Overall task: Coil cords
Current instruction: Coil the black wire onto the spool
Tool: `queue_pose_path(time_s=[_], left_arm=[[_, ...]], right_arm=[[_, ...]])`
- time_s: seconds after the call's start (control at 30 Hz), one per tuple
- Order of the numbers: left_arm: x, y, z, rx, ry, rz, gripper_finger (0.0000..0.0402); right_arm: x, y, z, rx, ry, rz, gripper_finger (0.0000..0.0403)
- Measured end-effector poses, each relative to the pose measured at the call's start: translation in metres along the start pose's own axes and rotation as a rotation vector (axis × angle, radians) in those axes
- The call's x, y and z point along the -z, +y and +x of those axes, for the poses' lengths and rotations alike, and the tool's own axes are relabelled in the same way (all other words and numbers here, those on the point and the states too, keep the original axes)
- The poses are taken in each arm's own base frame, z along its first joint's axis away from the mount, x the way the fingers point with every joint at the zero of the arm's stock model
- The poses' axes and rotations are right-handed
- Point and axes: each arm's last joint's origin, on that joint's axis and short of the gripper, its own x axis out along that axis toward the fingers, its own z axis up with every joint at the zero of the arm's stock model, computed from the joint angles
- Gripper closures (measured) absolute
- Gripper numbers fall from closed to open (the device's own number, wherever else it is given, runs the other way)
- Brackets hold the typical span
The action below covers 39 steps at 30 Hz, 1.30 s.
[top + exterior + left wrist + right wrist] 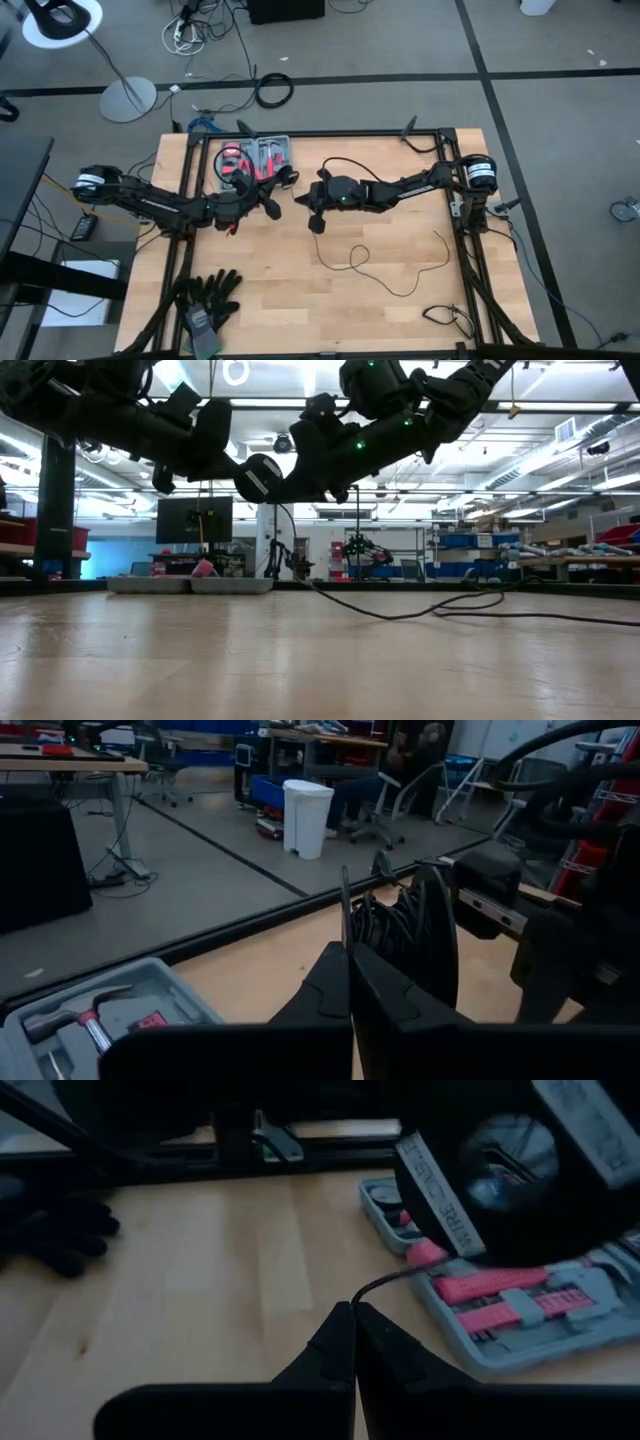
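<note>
A black spool (410, 930) wound with thin black cord hangs above the middle of the table, with my left gripper (348, 958) shut on it. In the high view the left gripper (268, 196) reaches in from the left. My right gripper (302, 201) faces it from the right, close to the spool (500, 1170), and is shut (352, 1312) on the cord. The cord (292, 540) drops from the grippers to the table. Its loose length (395, 290) lies in wavy loops on the wood at the near right. My left gripper pinches the thin rim of the spool's nearer flange (343, 910) between its two fingers, which point level. The spool is lifted clear of the table and stands on edge. My right gripper pinches the cord (382, 1284) between its fingertips, a short way from the spool. The fingers slant slightly downward, and the cord runs from them toward the spool.
A grey tool case (255, 160) with pink-handled tools lies open at the far left of the table, under the spool. Black gloves (205, 298) lie at the near left corner. Dark frame rails (465, 250) run along the table's sides.
</note>
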Motion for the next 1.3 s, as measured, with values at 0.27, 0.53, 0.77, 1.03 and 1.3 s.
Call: queue_pose_path(time_s=[0.27,0.53,0.77,1.03,1.3], left_arm=[[0.015,-0.016,0.017,-0.017,0.075,0.068,0.0402],[0.016,-0.017,0.019,-0.025,0.082,0.098,0.0402],[0.02,-0.017,0.018,0.012,0.124,0.148,0.0402],[0.027,-0.015,0.017,0.042,0.19,0.214,0.0402],[0.029,-0.015,0.017,0.066,0.214,0.255,0.0402]], right_arm=[[0.028,0.009,0.028,-0.055,0.076,0.04,0.0403],[0.026,0.014,0.03,-0.071,0.04,0.027,0.0403],[0.023,0.007,0.031,-0.065,0.022,0.023,0.0403],[0.004,-0.005,0.021,-0.071,-0.025,0.048,0.0403],[-0.002,-0.021,0.017,-0.1,-0.018,0.153,0.0402]])
